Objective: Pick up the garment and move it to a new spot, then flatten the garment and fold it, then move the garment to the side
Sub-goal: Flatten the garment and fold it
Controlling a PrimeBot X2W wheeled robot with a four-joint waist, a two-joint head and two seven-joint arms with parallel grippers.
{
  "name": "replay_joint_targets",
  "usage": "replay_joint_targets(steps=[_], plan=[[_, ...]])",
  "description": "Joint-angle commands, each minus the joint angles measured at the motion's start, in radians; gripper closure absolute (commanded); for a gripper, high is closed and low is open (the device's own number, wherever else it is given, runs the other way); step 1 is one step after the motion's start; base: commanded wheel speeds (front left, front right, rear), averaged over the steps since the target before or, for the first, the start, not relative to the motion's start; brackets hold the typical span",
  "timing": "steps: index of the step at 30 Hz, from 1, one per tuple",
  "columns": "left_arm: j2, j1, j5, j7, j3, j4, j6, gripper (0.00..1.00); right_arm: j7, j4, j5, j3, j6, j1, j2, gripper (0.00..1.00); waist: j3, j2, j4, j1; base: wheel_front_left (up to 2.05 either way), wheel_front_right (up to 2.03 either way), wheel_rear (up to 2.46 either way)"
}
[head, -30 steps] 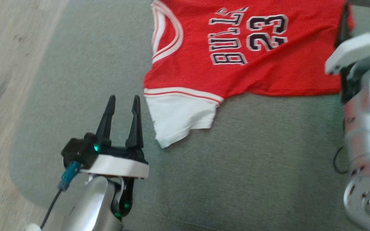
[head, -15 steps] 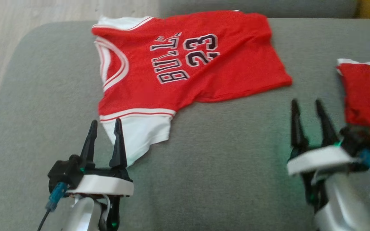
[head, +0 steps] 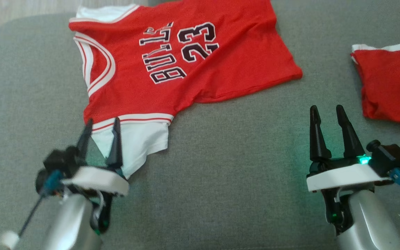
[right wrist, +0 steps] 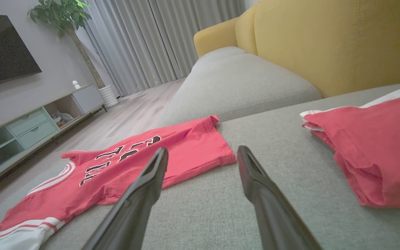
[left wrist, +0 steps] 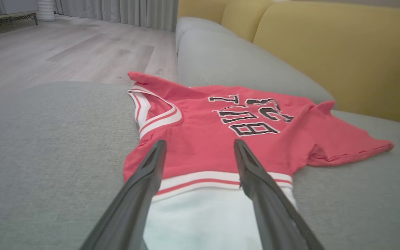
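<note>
Fingers [left wrist: 144, 187] of the left gripper [head: 102, 121] stand parted at full width with nothing between them. Their tips now overlie the white sleeve [head: 141, 142] up to its red-and-white striped band. Half a second ago they stood at that sleeve's outer edge. The head camera has shifted too, but the advance relative to the sleeve is real. Judgement: the approach for the first pickup is under way, and no grasp is made. The right gripper [head: 326, 108] has moved to a place over bare cushion, fingers likewise apart and empty.

The red Bulls jersey [head: 186, 69] lies face up on the grey sofa seat cushion [head: 238, 180], mostly spread, with a ridge running toward its hem corner.

Edges: the jersey's far sleeve lies close to the cushion's far edge, beyond which a second grey cushion [left wrist: 221, 55] and the yellow backrest [right wrist: 342, 41] rise. The cushion's rounded left side falls to the wooden floor [left wrist: 64, 52]. A second red garment [head: 391, 90], folded, occupies the right side, well apart from the jersey.

Open room: the broad bare strip of cushion on the near side, between the two grippers, looks the best ground for relocating and flattening.
</note>
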Motion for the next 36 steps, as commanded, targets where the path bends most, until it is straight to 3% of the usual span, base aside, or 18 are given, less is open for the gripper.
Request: replay_joint_targets(steps=[1, 9, 17, 18, 19, 20, 26, 36], plan=[[0.036, -0.06, 0.015, 0.016, 0.033, -0.003, 0.014, 0.0, -0.011, -0.034, -0.004, 0.025, 0.007, -0.026, -0.002, 0.0, 0.027, -0.0001, -0.002, -0.0001, 0.0, 0.0, 0.0], [0.111, -0.202, 0.009, 0.099, 0.077, 0.201, 0.047, 0.0, -0.011, -0.04, -0.002, 0.046, 0.007, -0.037, -0.001, 0.0, 0.082, -0.0001, -0.019, -0.0001, 0.0, 0.0, 0.0], [0.158, -0.297, -0.003, 0.197, 0.059, 0.383, 0.001, 0.0, -0.011, -0.051, 0.004, 0.065, 0.007, -0.046, -0.001, 0.0, 0.111, -0.0001, -0.041, -0.0001, 0.0, 0.0, 0.0], [0.16, -0.304, -0.006, 0.215, 0.054, 0.403, -0.009, 0.07, -0.011, -0.054, 0.005, 0.065, 0.007, -0.047, -0.001, 0.0, 0.113, -0.0001, -0.043, -0.0001, 0.0, 0.0, 0.0], [0.164, -0.313, -0.009, 0.228, 0.048, 0.418, -0.019, 0.61, -0.011, -0.058, 0.006, 0.065, 0.007, -0.048, -0.001, 0.0, 0.116, -0.0001, -0.045, -0.0001, 0.0, 0.0, 0.0], [0.169, -0.323, -0.01, 0.236, 0.042, 0.428, -0.027, 1.0, -0.011, -0.062, 0.006, 0.064, 0.007, -0.048, -0.001, 0.0, 0.119, -0.0001, -0.047, -0.0001, 0.0, 0.0, 0.0], [0.203, -0.4, -0.008, 0.22, 0.012, 0.458, -0.055, 1.0, -0.011, -0.084, 0.007, 0.066, 0.007, -0.052, -0.001, 0.0, 0.139, -0.0001, -0.049, -0.0001, 0.0, 0.0, 0.0], [0.26, -0.617, 0.017, 0.026, -0.036, 0.485, -0.068, 1.0, -0.011, -0.101, 0.004, 0.096, 0.007, -0.068, -0.001, 0.0, 0.162, -0.0001, -0.057, -0.0001, 0.0, 0.0, 0.0]])
